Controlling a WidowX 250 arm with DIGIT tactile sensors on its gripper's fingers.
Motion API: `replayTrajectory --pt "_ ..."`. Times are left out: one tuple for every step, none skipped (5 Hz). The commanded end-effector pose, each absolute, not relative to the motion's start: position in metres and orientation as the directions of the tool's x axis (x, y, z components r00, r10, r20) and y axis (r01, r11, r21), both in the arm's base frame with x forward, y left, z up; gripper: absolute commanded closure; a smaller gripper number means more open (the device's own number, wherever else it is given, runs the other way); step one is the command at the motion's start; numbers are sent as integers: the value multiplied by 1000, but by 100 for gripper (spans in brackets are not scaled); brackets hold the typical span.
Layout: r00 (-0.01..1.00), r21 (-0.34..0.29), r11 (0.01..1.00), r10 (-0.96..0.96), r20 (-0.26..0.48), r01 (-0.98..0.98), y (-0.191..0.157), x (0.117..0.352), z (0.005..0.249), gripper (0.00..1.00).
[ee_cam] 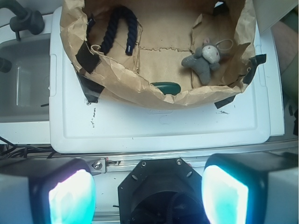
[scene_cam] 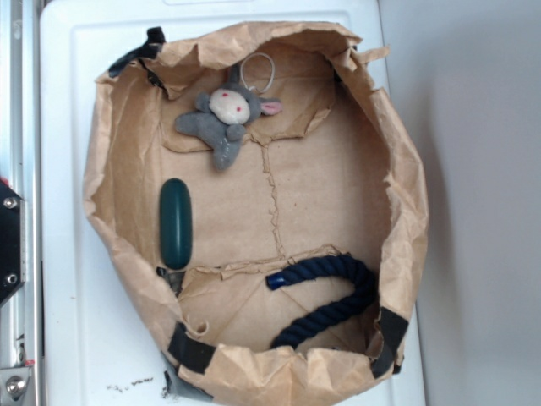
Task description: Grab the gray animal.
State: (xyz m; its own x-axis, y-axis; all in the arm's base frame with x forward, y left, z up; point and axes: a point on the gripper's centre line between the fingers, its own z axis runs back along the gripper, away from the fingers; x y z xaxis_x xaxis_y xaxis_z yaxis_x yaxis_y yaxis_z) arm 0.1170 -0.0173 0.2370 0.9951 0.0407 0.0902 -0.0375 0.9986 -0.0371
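White lidded bin (scene_cam: 76,338) fills the exterior view; on it sits an open brown paper bag (scene_cam: 406,211) with rolled-down walls and black tape patches.

Task status: nothing done yet, by my reading. No arm appears in the exterior view at all; the grab, the approach and the descent are all left to do.

Arm pose: the wrist view looks down from outside the bag, over the near rail and the bin's edge, so the arm seems parked back and high, well apart from the bag contents. Gripper (ee_cam: 148,186): two lit pads show at 7 and 5 o'clock of the wrist view with a broad gap between them, nothing held. Claw wide.

Contents:
- navy rope (scene_cam: 334,296), curved, at 5 o'clock of the bag floor.
- dark green oval (scene_cam: 176,222), at 9 o'clock, lying along the wall.
- gray animal (scene_cam: 224,118), at 11 to 12 o'clock, near the far wall, face up, cream face and pink ear showing, its thin white loop (scene_cam: 260,69) toward the rim. Well apart from rope and oval, so the approach looks uncluttered.
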Motion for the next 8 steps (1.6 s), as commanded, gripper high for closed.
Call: replayTrajectory --pt "995 -37 999 41 90 -37 -17 117 237 0" --pt "992 22 996 88 87 -90 -42 167 217 0" --pt "989 58 991 117 92 -122 -58 218 200 0" --pt "991 80 993 84 102 -92 -68 267 179 0" --pt "991 80 993 84 102 -92 -68 267 179 0" --pt "991 80 993 84 102 -92 -68 267 179 0" --pt "972 -10 978 209 110 -209 -32 270 182 0" --pt "944 -84 945 321 79 -315 4 283 172 0"
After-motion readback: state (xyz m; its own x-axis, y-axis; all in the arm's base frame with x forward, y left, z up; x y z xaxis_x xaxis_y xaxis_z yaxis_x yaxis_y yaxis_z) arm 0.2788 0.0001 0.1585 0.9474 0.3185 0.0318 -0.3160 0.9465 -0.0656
